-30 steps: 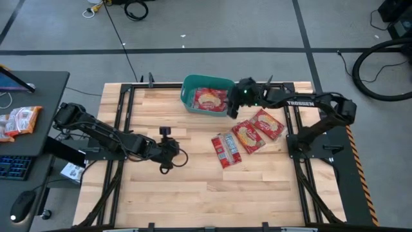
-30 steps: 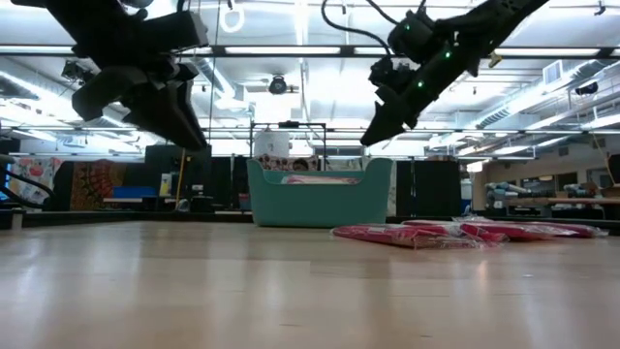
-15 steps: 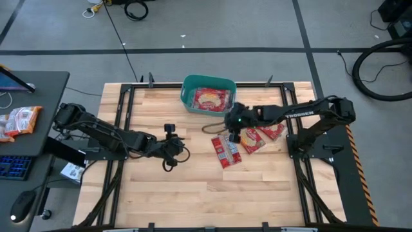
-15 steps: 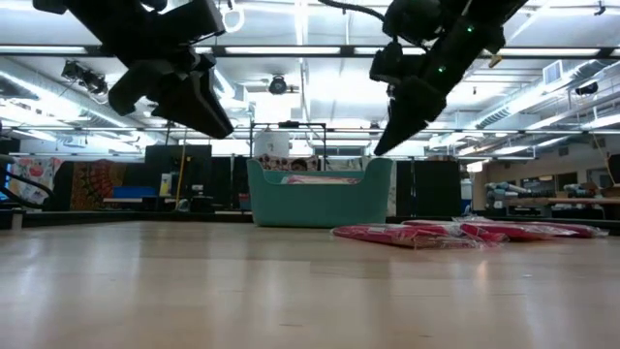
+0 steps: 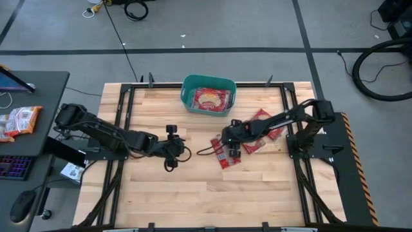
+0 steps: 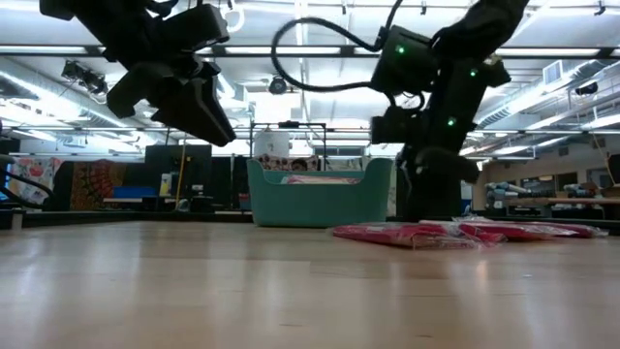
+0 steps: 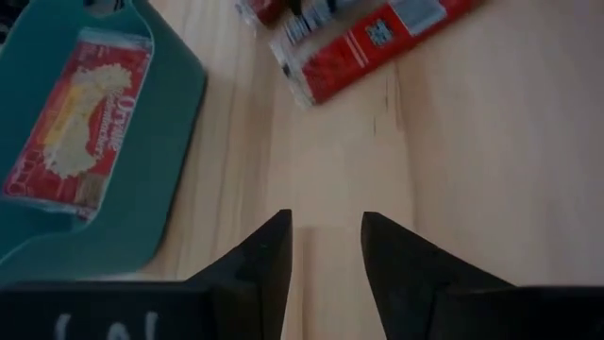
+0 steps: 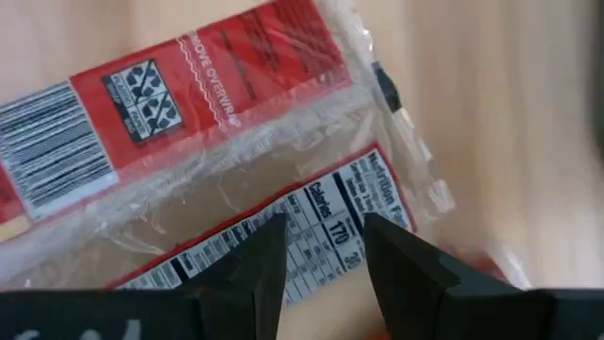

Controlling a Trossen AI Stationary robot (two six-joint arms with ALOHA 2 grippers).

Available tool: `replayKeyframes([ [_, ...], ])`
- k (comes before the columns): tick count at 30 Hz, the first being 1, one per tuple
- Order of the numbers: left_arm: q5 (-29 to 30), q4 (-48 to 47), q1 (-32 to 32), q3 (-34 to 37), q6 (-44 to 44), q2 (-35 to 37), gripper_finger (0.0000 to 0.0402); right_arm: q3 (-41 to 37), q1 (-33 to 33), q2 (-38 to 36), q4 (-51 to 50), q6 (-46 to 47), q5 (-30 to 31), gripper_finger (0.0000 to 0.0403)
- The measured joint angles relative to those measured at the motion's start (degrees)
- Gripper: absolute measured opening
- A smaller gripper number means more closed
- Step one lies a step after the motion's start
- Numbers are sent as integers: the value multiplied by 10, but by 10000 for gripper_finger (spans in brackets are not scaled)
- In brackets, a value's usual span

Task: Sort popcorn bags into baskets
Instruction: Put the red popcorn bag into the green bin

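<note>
The teal basket [image 5: 187,96] stands at the table's far edge with one squarish red popcorn bag [image 5: 209,98] lying flat inside. Several more red bags lie flat on the wood right of centre: narrow ones [image 5: 224,156] and squarish ones [image 5: 267,122]. My right gripper [image 5: 232,147] is low over the narrow bags, pointing down, fingers open; its wrist view shows a bag with a nutrition label [image 8: 321,212] right under the fingertips [image 8: 326,250]. My left gripper [image 5: 182,153] hovers open above bare wood, left of the bags. My right gripper comes down from above onto the narrow bags' pile [image 6: 407,235], with its open fingers over the label end of one bag [image 8: 377,203]. Whether the fingertips touch the bag, I cannot tell.
A dark desk left of the table carries orange-edged packets [image 5: 16,120], a keyboard and a mouse. Black frame rails run along the table's left and right sides. Bare wood shows across the table's near half [image 5: 206,200].
My right gripper has travelled from above the basket toward the table's near edge and dropped down over the narrow bags, tipping to point downward. My left gripper has shifted slightly toward the table's right. The bags have stayed in place.
</note>
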State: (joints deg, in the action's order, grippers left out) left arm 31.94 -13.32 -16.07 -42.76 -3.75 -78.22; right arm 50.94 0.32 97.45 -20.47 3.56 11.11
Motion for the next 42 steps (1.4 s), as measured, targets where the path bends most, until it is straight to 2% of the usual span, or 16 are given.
replayKeyframes([
  [6, -14, -9, -11, 0, 0, -2, 135, 4, 19, 62, 189, -58, -59, 148],
  [11, -84, -12, -12, 0, -21, -2, 135, 32, 23, 103, 308, -111, -110, 148],
  [14, -113, -5, -13, 0, -29, -5, 135, 58, 23, 101, 290, -135, -114, 148],
  [18, -135, 7, -20, -1, -30, -26, 135, 73, 23, 59, 209, -143, -71, 148],
  [25, -115, 55, -46, -1, -26, -76, 141, 33, 23, -3, 162, -138, -49, 148],
  [28, -112, 98, -52, -1, -15, -97, 160, 5, 23, -16, 169, -132, -44, 148],
  [32, -109, 121, -55, -1, -15, -119, 200, -26, 22, -25, 182, -111, -6, 148],
  [36, -103, 141, -53, -6, -27, -138, 235, -43, 22, -27, 198, -93, 1, 148],
  [42, -90, 150, -54, -52, -83, -189, 246, -47, 30, -25, 215, -76, -4, 148],
])
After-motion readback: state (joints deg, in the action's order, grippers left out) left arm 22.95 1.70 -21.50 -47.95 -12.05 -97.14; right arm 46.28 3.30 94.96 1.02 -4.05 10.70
